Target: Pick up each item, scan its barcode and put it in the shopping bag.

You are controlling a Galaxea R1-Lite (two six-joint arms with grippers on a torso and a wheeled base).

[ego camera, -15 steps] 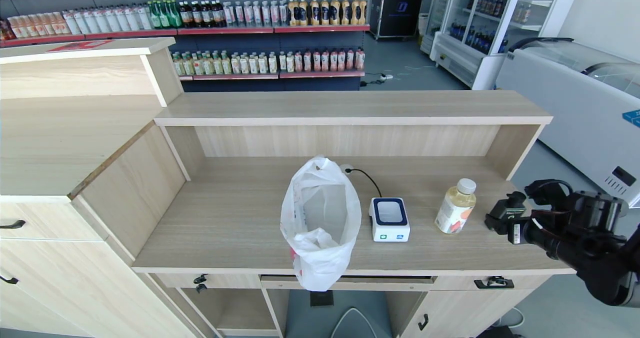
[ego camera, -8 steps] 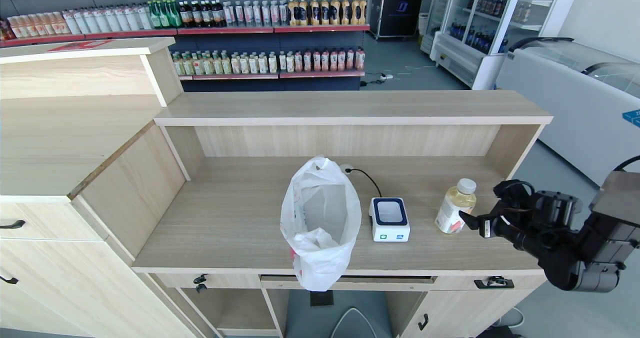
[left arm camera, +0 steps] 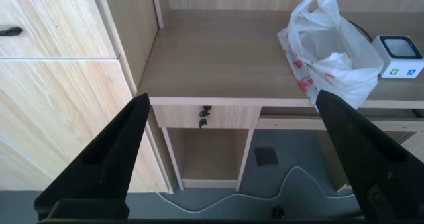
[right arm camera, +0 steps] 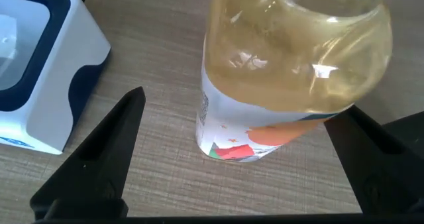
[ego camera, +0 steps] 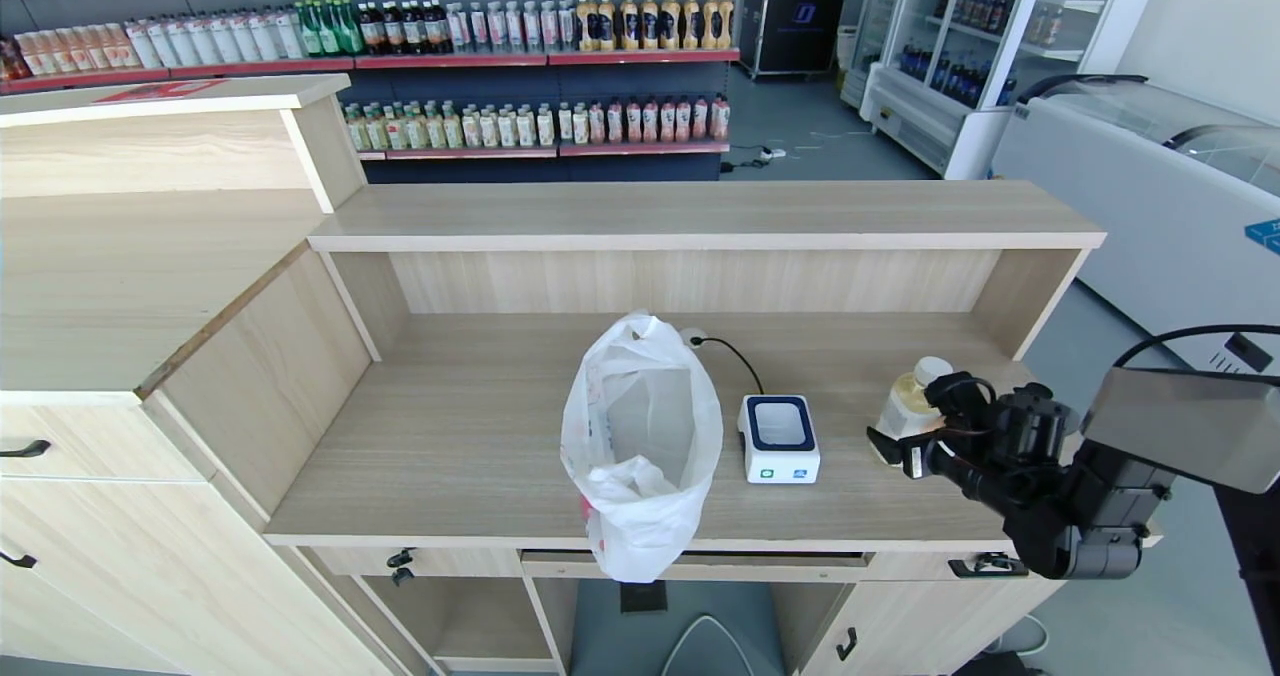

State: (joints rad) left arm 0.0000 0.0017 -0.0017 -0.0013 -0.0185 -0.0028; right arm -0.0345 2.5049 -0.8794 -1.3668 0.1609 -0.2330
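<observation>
A clear bottle (ego camera: 908, 399) of pale yellow drink with a white cap stands upright at the right of the wooden counter (ego camera: 480, 426). My right gripper (ego camera: 903, 438) is open, with a finger on each side of the bottle's (right arm camera: 285, 71) lower half; no pad touches it in the right wrist view. The white and blue scanner (ego camera: 779, 438) lies left of the bottle, screen up. Further left stands the white plastic shopping bag (ego camera: 640, 446), mouth open, its lower part hanging over the front edge. My left gripper (left arm camera: 233, 98) is open, off the counter's front left corner.
A raised shelf (ego camera: 700, 214) and side walls enclose the counter's back and right. A black cable (ego camera: 735, 354) runs from the scanner to the rear. Drawers with a lock (left arm camera: 203, 116) sit under the counter front. A taller cabinet (ego camera: 120, 286) stands at the left.
My right arm has swung left and forward from off the counter's right end, bringing its open fingers around the bottle. Bag, scanner and bottle have not moved.
</observation>
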